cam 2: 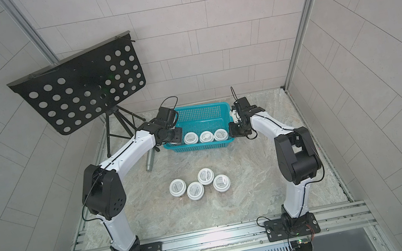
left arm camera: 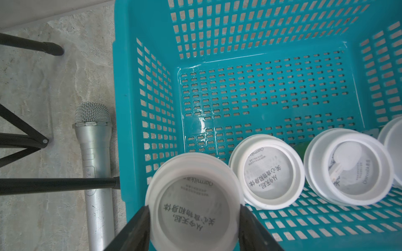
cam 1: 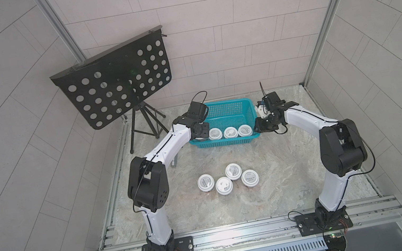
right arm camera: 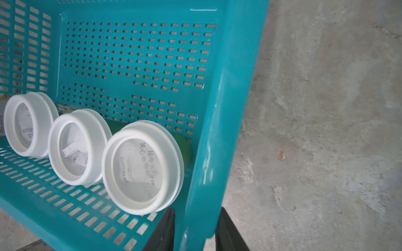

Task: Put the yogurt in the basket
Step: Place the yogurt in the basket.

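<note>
The teal basket (cam 1: 226,102) stands at the back of the table. Three yogurt cups (cam 1: 230,132) sit in a row along its near wall, lids up. My left gripper (left arm camera: 194,208) is shut on another yogurt cup (left arm camera: 193,191), holding it by the lid's sides over the basket's near left corner. My right gripper (right arm camera: 196,209) is shut on the basket's right wall (right arm camera: 228,108), one finger inside and one outside. Several more yogurt cups (cam 1: 224,185) stand clustered on the table in front of the basket, between the two arms.
A grey metal microphone (left arm camera: 95,152) lies on the table just left of the basket. A black perforated music stand (cam 1: 117,82) on a tripod (cam 1: 145,130) stands at the back left. The stone-patterned table is walled in on three sides.
</note>
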Robot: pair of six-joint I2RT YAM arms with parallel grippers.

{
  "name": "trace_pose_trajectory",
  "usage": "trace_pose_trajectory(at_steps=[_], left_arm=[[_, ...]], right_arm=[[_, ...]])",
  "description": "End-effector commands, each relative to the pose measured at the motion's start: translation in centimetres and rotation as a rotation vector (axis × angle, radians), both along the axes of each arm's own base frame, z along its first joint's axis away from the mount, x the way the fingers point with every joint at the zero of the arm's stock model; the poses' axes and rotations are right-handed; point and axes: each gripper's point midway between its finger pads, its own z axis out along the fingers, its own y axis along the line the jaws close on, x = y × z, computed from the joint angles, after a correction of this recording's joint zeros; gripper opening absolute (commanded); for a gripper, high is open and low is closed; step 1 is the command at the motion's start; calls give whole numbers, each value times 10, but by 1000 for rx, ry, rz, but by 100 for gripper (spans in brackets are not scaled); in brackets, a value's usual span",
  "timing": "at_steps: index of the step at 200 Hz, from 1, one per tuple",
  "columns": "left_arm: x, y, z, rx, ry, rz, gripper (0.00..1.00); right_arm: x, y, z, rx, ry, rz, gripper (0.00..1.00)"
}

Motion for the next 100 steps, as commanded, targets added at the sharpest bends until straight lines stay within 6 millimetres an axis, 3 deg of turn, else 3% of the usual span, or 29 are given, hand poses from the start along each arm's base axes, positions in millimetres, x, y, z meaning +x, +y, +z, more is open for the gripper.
trace_pose_trajectory(at_steps=[1, 100], left_arm=[[1, -4, 2, -16, 18, -19, 64], [-2, -8, -9, -21, 53, -42, 63]], right_arm=[[-8, -5, 7, -34, 5, 1, 35], [-8, -4, 5, -36, 11, 7, 36]])
